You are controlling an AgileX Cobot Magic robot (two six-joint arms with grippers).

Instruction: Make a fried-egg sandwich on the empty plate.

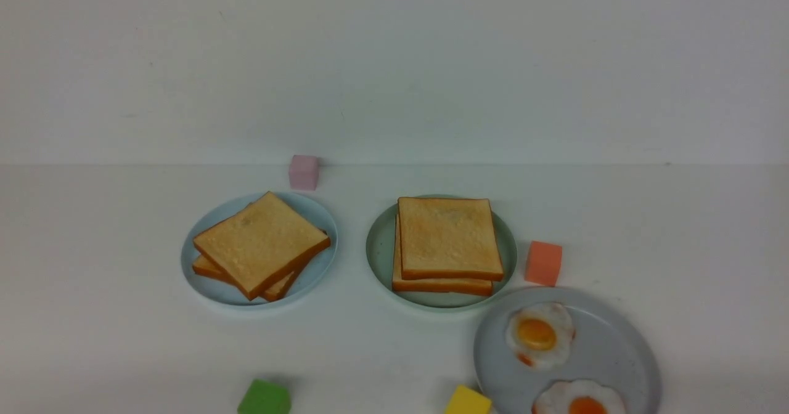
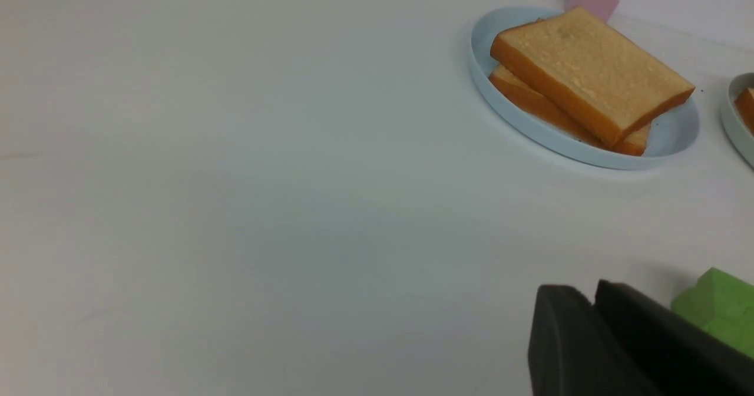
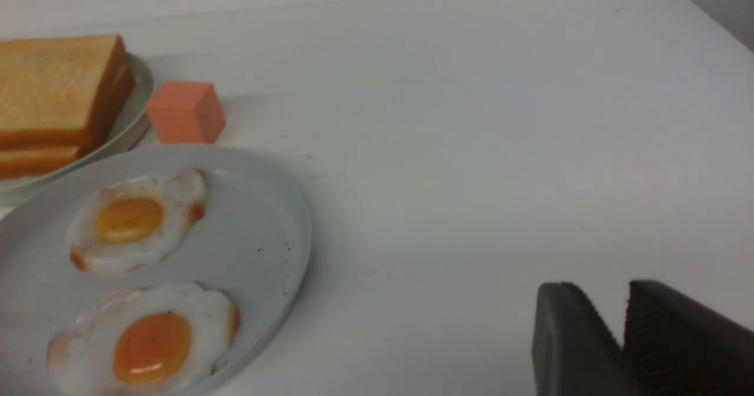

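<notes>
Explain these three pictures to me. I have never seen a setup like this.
This is a robot with two arms, each ending in a hand. The wide picture looks forward from between the arms; the other two come from cameras on the wrists. The dark prongs are the left hand and the right hand; neither holds anything. On the white table, a pale blue plate and a mint-green plate each carry two stacked toast slices. No egg shows between them. A grey plate holds two fried eggs. Pink, orange, green and yellow blocks lie around.
</notes>
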